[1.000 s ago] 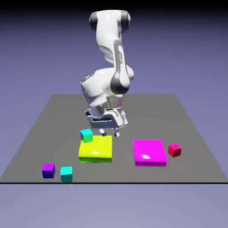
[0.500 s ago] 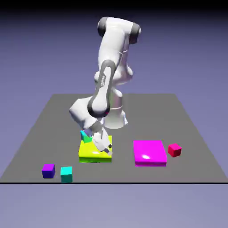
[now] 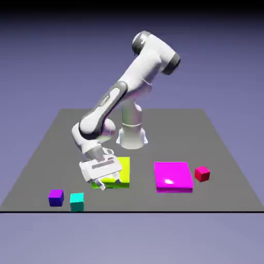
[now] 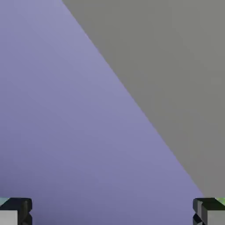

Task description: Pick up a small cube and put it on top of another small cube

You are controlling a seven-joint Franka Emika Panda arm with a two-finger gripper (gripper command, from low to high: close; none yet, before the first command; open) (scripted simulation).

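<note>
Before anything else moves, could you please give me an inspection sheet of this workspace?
Surface: dark grey tabletop, its edge crossing the hand view
Job's things: small purple cube near the front edge, beside a small teal cube; nothing stacked on either
Clutter: flat yellow block, partly hidden by the hand; flat magenta block; small red cube
Grippers: jaws wide open, nothing between them
Cables: nothing seen
Surroundings: plain blue-violet backdrop

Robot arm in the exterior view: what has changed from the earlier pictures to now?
The arm swung toward the exterior view's left and the camera, its open jaws now in front of the yellow block. Nothing was grasped. The purple cube, red cube and magenta block stayed put.
</note>
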